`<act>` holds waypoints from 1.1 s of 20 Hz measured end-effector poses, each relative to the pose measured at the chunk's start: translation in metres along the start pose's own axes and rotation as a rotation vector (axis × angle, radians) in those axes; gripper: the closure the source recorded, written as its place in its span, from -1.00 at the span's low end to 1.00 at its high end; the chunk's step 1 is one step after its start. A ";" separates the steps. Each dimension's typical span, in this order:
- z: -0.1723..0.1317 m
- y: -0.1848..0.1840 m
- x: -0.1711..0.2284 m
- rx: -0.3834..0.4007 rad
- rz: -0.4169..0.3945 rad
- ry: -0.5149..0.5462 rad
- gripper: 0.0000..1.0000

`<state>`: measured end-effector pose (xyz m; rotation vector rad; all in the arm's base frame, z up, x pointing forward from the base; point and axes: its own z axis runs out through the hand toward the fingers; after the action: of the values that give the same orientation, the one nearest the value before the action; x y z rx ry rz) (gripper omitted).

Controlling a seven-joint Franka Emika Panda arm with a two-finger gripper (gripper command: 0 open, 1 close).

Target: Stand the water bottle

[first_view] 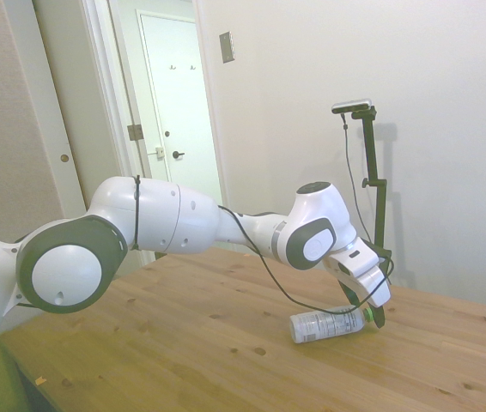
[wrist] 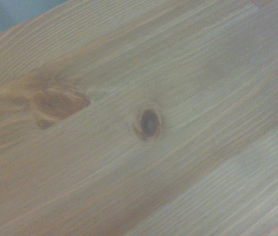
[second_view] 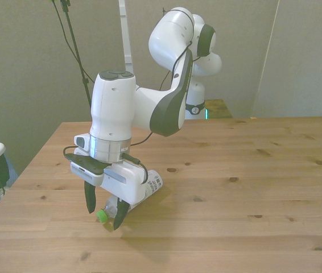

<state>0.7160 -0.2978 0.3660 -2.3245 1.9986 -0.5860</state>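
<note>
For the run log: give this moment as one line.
bottle: lying on table | gripper: open, fingers astride green cap end | stood: no

- Table (second_view: pixel 252 170): bare wood across the front view's right and along the near edge; open passage there.
- Water bottle (second_view: pixel 149 185): lies on its side toward the front view's left; the only object on the boards.
- Gripper (second_view: pixel 105 211): low over the bottle's capped end, fingers spread either side of it, occupying that spot.
- Wrist view: bare wood grain with knots (wrist: pixel 149 121).
</note>
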 end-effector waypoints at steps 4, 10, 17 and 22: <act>0.002 -0.001 -0.004 -0.006 -0.004 -0.013 1.00; 0.004 0.000 -0.008 -0.017 -0.005 -0.027 1.00; 0.008 0.006 -0.004 -0.029 0.002 -0.032 1.00; 0.009 0.007 -0.006 -0.037 -0.005 -0.049 1.00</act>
<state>0.7119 -0.2952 0.3540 -2.3415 1.9996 -0.4911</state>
